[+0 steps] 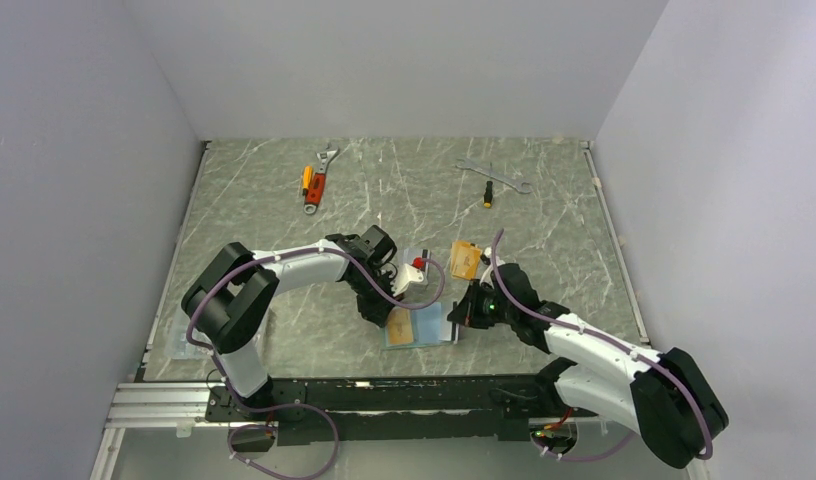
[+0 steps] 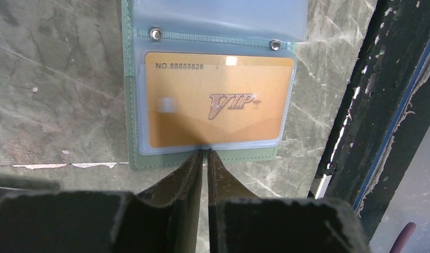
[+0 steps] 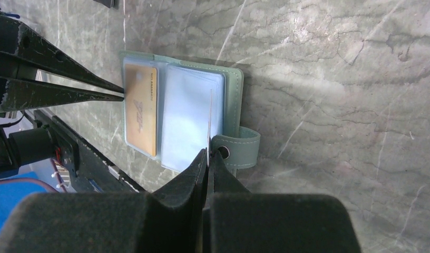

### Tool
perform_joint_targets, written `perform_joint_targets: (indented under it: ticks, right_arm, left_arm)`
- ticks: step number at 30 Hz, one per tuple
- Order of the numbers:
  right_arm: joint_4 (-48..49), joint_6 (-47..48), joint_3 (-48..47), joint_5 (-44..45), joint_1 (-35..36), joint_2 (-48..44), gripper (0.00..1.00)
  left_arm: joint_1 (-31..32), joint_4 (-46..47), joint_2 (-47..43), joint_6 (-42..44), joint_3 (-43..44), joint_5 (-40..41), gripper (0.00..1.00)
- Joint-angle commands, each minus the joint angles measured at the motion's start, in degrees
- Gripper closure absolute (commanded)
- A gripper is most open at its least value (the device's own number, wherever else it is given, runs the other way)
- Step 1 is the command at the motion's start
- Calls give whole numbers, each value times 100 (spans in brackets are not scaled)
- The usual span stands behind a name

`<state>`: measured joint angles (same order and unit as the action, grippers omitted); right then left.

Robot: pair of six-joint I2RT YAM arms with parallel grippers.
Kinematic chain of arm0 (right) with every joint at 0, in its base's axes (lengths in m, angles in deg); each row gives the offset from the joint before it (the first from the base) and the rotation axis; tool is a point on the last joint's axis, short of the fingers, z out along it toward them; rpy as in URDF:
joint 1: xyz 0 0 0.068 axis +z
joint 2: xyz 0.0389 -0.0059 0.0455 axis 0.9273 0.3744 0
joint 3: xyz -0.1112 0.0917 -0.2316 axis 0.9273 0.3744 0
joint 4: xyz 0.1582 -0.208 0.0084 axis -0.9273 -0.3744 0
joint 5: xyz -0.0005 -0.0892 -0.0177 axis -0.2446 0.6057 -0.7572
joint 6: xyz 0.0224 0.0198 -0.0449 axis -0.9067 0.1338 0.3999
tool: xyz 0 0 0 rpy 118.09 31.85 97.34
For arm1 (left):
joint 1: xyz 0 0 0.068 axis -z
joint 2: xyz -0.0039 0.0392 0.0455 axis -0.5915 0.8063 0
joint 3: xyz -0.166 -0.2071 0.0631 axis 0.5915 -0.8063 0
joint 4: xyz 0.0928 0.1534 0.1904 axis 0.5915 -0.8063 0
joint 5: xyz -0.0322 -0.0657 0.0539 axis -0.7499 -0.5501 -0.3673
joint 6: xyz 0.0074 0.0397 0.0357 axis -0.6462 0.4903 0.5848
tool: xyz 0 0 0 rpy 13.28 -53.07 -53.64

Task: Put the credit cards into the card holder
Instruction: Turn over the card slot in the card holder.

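The sage-green card holder lies open near the table's front edge. An orange-gold VIP credit card sits in its left clear sleeve. My left gripper is shut, and its tips touch that sleeve's near edge with nothing between them. My right gripper is shut on a thin pale card seen edge-on. That card stands upright over the right-hand sleeves, beside the snap tab. A second orange-gold card lies loose on the table behind the holder.
An adjustable wrench with an orange-handled tool lies at the back left. A silver wrench and a small screwdriver lie at the back right. The black rail runs along the near edge, close to the holder. Pale flat pieces lie behind the left gripper.
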<state>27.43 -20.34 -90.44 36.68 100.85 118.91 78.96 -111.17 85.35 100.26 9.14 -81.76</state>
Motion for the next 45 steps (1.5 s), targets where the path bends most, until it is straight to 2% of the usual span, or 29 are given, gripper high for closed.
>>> perform_joint_targets:
  ticks: [1, 9, 16, 23, 32, 35, 40, 45]
  right_arm:
    - [378, -87, 118, -12, 95, 128, 100]
    - [806, -250, 251, -69, 240, 491, 100]
    - [388, -167, 227, 93, 187, 437, 100]
    - [1287, -414, 339, -323, 262, 1235, 100]
    - [1507, -329, 123, -779, 241, 1646, 100]
    - [1443, -317, 93, -832, 152, 1656, 100]
    - [1495, -339, 125, -850, 103, 1685, 100]
    - [1538, -355, 141, -853, 72, 1664, 100]
  left_arm:
    - [40, -41, -100, 144, 86, 66, 86]
    - [31, -63, -131, 151, 123, 55, 86]
    - [31, -91, -203, 167, 135, 47, 86]
    - [16, -118, -264, 212, 128, 31, 87]
    - [3, -179, -255, 273, 153, 56, 87]
    - [-30, -355, -358, 299, 340, -41, 87]
    - [-32, -624, -499, 78, 1121, -461, 86]
    - [380, -143, -131, -247, 1389, -615, 85]
